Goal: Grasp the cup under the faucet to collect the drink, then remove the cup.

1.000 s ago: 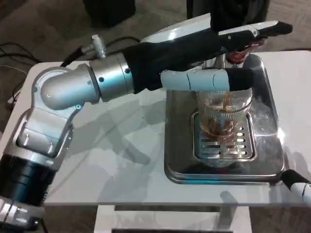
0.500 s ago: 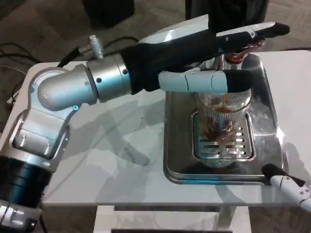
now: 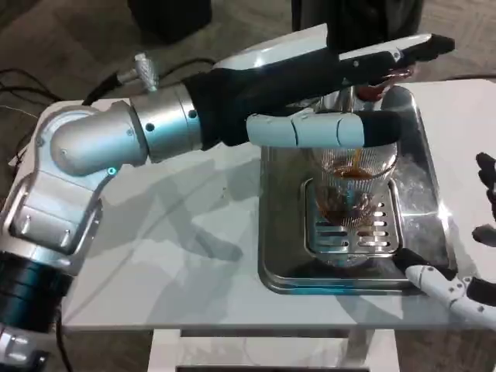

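Note:
A ribbed clear glass cup (image 3: 353, 203) stands on the slotted grate (image 3: 364, 236) of a steel drip tray (image 3: 280, 232), under the faucet (image 3: 378, 87). A thin brown stream runs into it and brown drink fills its lower part. My left hand (image 3: 325, 85) reaches across from the left and is above the cup. Its thumb (image 3: 325, 129) lies across the front, and the fingers (image 3: 391, 53) pass behind, hiding the rim. My right hand (image 3: 457, 291) is at the lower right edge beside the tray, fingers spread and holding nothing.
The tray sits at the right rear of the white table (image 3: 178, 232). My silver left forearm (image 3: 116, 139) crosses above the table's left half. Dark cables (image 3: 23, 77) lie on the floor beyond the left edge.
My right hand has come further into view at the lower right, and its fingers are still spread. The picture has shifted slightly left. The left hand is still above the cup under the running drink.

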{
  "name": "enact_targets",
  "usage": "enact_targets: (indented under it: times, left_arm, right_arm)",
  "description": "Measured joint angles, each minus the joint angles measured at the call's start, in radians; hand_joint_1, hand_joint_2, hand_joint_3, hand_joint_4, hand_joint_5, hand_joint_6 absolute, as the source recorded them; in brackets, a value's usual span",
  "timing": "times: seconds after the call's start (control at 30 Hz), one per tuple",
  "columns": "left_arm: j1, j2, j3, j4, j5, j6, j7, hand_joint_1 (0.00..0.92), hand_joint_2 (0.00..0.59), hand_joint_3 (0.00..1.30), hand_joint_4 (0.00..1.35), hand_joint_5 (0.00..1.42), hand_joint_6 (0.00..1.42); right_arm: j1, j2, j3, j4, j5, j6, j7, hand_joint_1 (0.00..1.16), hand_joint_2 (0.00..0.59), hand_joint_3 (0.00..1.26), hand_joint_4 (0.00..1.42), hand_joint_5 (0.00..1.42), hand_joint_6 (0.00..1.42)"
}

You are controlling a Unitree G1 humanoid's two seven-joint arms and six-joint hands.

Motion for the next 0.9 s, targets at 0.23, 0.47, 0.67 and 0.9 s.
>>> enact_targets:
  times: [0.23, 0.47, 0.67, 0.9]
  left_arm:
    - [0.004, 0.016, 0.0, -0.015, 0.0, 0.002, -0.001, 0.0, 0.126, 0.0, 0.0, 0.02, 0.04]
    - [0.009, 0.034, 0.0, -0.025, -0.002, 0.002, -0.001, 0.0, 0.125, 0.0, 0.0, 0.02, 0.04]
    - [0.01, 0.042, 0.001, -0.03, -0.002, 0.0, -0.001, 0.0, 0.125, 0.0, 0.0, 0.02, 0.05]
    - [0.011, 0.047, 0.001, -0.03, -0.002, -0.004, -0.001, 0.0, 0.121, 0.0, 0.0, 0.02, 0.05]
  right_arm:
    - [-0.036, 0.004, 0.035, 0.032, 0.0, 0.024, -0.016, 0.9, 0.197, 0.0, 0.0, 0.0, 0.2]
    - [-0.083, 0.02, 0.066, 0.058, 0.0, 0.056, -0.037, 0.94, 0.214, 0.0, 0.0, 0.0, 0.2]
    - [-0.114, 0.04, 0.087, 0.074, 0.004, 0.078, -0.052, 0.99, 0.219, 0.0, 0.0, 0.0, 0.2]
    - [-0.15, 0.054, 0.111, 0.09, 0.005, 0.103, -0.065, 1.07, 0.227, 0.0, 0.0, 0.0, 0.2]
